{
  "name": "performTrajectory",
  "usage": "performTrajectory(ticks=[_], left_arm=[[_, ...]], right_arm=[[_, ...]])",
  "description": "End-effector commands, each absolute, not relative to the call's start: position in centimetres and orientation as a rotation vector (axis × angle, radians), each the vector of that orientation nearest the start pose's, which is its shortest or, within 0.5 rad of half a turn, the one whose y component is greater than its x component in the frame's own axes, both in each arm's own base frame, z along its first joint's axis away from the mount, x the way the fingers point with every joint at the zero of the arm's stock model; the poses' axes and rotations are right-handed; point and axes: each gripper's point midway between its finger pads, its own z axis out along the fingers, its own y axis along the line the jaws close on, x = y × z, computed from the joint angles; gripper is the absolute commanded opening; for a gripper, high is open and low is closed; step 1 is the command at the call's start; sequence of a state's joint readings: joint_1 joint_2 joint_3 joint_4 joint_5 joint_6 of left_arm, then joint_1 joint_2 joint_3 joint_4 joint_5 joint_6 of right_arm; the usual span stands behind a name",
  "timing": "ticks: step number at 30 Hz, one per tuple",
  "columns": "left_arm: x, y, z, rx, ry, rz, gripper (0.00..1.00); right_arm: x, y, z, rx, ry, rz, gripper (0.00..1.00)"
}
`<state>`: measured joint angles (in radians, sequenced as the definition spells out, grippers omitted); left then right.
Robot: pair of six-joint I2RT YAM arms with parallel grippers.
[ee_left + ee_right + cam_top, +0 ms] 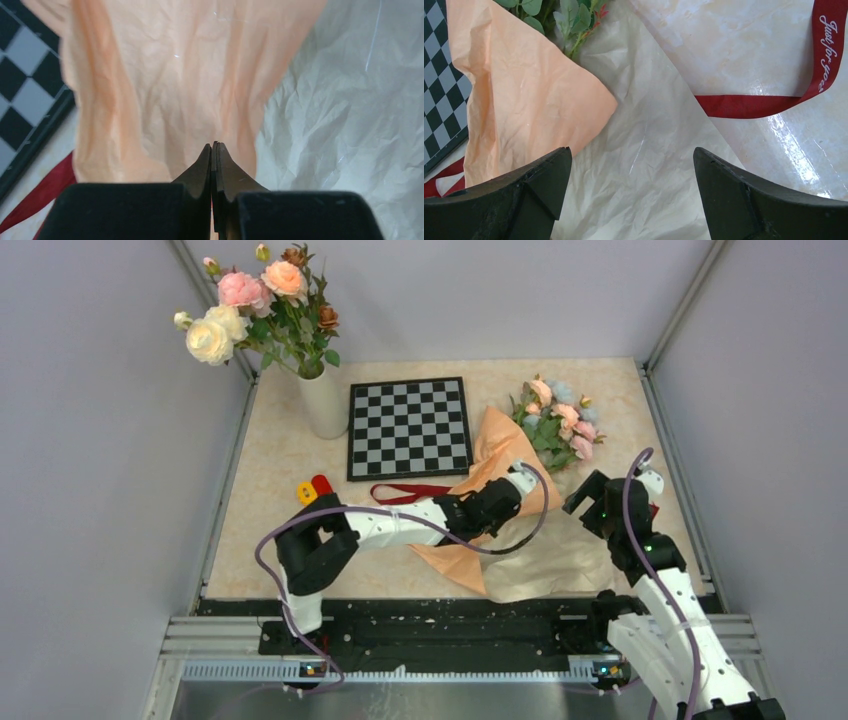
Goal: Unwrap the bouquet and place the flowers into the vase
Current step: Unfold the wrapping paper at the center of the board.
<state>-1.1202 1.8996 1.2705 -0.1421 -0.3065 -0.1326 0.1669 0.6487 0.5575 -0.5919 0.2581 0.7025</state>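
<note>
The peach bouquet paper (165, 75) is pinched between the closed fingertips of the left gripper (214, 147), while the right gripper (631, 150) is held spread wide over white tissue (649, 200), the flowers (555, 420) lying beyond its fingertips.

vase (322, 400) 1 | chessboard (408, 427) 1 | bouquet (497, 447) 1 | small blocks (307, 493) 2

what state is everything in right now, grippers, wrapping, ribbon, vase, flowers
left gripper, shut on the peach-orange crinkled wrapping paper
right gripper, open, empty, above the crinkled white tissue sheet
peach-orange crinkled wrapping paper, partly opened out
crinkled white tissue sheet, spread flat
dark red satin ribbon, untied, loose on the table
tall white cylindrical vase, upright, holding larger roses
small blue and pink flowers, lying down, outside the vase
</note>
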Motion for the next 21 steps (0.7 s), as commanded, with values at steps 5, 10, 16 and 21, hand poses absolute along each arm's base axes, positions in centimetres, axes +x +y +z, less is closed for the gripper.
performTrajectory(ticks=[5, 10, 16, 21], left_arm=[[28.0, -39.3, 15.5, 0.671, 1.970, -0.226, 0.00], [26.1, -40.9, 16.5, 0.784, 1.955, -0.381, 0.07], [23.5, -43.6, 12.8, 0.956, 1.985, -0.551, 0.25], [24.1, -44.8, 10.4, 0.981, 1.981, -0.535, 0.35]], right_arm=[[24.7, 2.7, 14.6, 0.636, 2.058, 0.239, 0.94], [24.8, 3.3, 14.1, 0.607, 2.083, 0.265, 0.94], [24.7, 3.1, 14.4, 0.624, 2.066, 0.265, 0.94], [24.2, 2.5, 15.4, 0.655, 2.009, 0.258, 0.94]])
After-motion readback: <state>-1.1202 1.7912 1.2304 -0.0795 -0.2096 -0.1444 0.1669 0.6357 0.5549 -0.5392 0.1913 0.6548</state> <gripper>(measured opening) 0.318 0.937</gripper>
